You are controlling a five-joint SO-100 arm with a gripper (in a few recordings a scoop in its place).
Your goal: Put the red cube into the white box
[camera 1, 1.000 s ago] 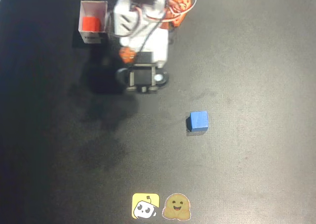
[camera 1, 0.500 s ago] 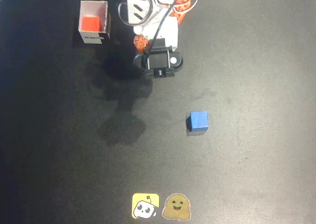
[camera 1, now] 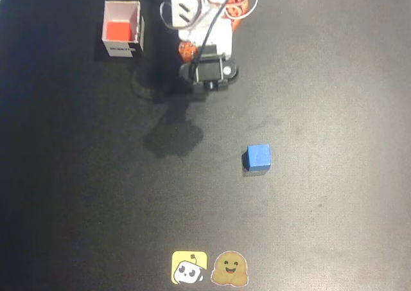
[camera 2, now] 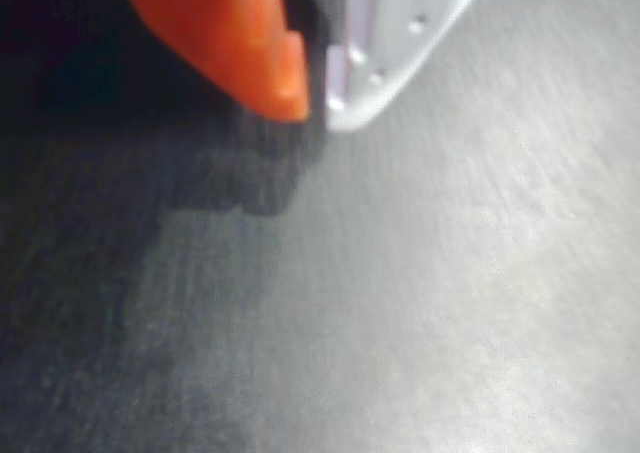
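In the overhead view the red cube (camera 1: 117, 31) lies inside the white box (camera 1: 121, 49) at the top left, its dark label on the near wall. My white and orange arm (camera 1: 204, 24) is folded up at the top centre, to the right of the box and apart from it. Its black wrist (camera 1: 207, 72) covers the fingers from above. In the wrist view my gripper (camera 2: 318, 103) is shut: the orange finger (camera 2: 235, 33) and the white finger (camera 2: 395, 43) meet at their tips with nothing between them, over bare dark mat.
A blue cube (camera 1: 258, 157) sits alone on the black mat (camera 1: 334, 111), right of centre. Two cartoon stickers (camera 1: 189, 267) (camera 1: 230, 268) lie at the front edge. The arm's shadow falls on the mat below the wrist.
The arm has swung right, away from the box, and drawn back toward its base. The red cube has stayed in the box and the blue cube has not moved.
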